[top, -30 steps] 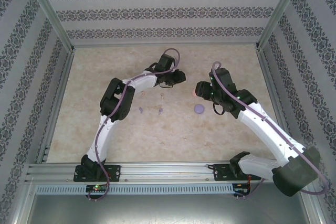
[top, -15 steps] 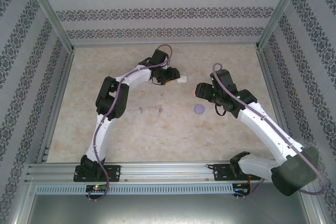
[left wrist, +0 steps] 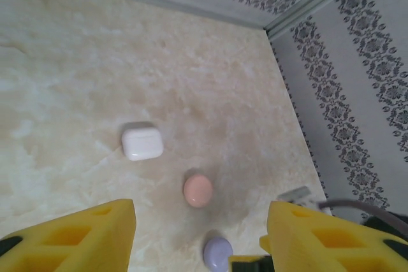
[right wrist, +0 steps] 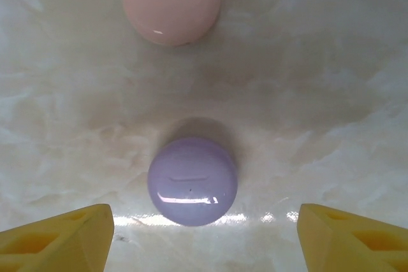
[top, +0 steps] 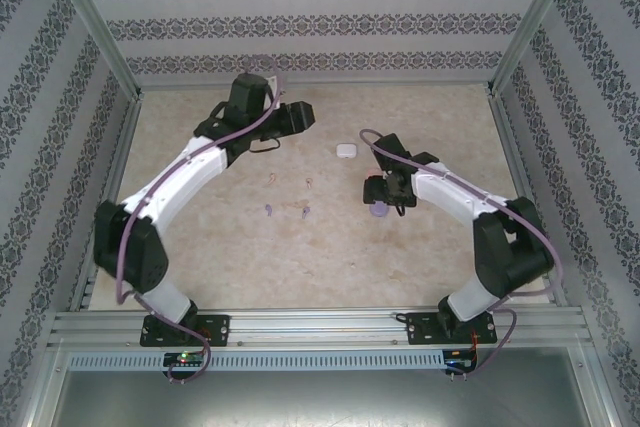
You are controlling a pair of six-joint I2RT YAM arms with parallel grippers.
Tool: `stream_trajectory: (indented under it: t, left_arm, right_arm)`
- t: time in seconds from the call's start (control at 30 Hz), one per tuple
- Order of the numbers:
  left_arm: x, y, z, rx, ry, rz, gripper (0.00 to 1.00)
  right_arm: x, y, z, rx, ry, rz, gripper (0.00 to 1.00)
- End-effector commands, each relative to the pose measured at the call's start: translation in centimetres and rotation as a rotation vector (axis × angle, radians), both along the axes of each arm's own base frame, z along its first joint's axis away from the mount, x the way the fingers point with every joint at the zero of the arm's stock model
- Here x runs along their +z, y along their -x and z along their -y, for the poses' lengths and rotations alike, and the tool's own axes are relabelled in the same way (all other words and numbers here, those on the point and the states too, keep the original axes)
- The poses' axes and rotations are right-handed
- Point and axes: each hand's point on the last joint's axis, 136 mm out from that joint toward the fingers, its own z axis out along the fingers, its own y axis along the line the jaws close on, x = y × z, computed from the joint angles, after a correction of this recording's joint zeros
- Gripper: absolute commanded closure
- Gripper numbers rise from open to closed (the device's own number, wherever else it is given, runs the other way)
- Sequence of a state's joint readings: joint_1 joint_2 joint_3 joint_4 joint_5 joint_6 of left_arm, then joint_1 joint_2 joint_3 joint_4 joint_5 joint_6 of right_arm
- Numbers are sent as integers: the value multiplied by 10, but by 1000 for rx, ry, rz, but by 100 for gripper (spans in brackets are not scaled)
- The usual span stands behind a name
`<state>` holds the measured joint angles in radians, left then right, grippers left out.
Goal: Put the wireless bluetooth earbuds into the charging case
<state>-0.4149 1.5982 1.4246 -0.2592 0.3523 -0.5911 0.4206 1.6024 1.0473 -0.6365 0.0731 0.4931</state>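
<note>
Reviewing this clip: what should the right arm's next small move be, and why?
Probably lower the right pincer straight down and close it on the purple charging case. The pincer is open, and that case lies centred in the gap between its two sides, lid shut, with the pink case just beyond. The earbuds on the table likely cannot go in until a case is held and opened.

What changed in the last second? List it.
The left fingers let go of the white case, which now lies on the table, and the left arm drew back to the far left. The right arm folded in, and the right fingers moved from beside the pink case to open over the purple case. The earbuds and purple case stayed put.
</note>
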Motion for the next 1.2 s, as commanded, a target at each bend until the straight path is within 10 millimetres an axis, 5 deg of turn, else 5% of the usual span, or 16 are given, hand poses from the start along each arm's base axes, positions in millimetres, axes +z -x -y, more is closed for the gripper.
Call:
stream_trajectory:
  t: [0.0, 0.33, 0.53, 0.7, 0.93, 1.17]
  left_arm:
    - [0, 6, -25, 70, -76, 83, 40]
    - [-5, 37, -63, 174, -139, 136, 35]
    - [-11, 47, -81, 252, -146, 147, 18]
    - [-12, 52, -93, 306, -145, 161, 13]
    - [-19, 54, -100, 359, -120, 134, 0]
    - [-26, 58, -99, 374, -66, 114, 1]
  right_arm:
    - [-4, -8, -2, -4, 5, -23, 24]
    - [-37, -10, -6, 4, 71, -108, 29]
    - [-48, -5, -7, 5, 78, -140, 32]
    - [-53, -1, -10, 18, 83, -150, 35]
    - [-57, 5, -15, 25, 72, -159, 46]
    - [-50, 9, -18, 13, 35, -140, 63]
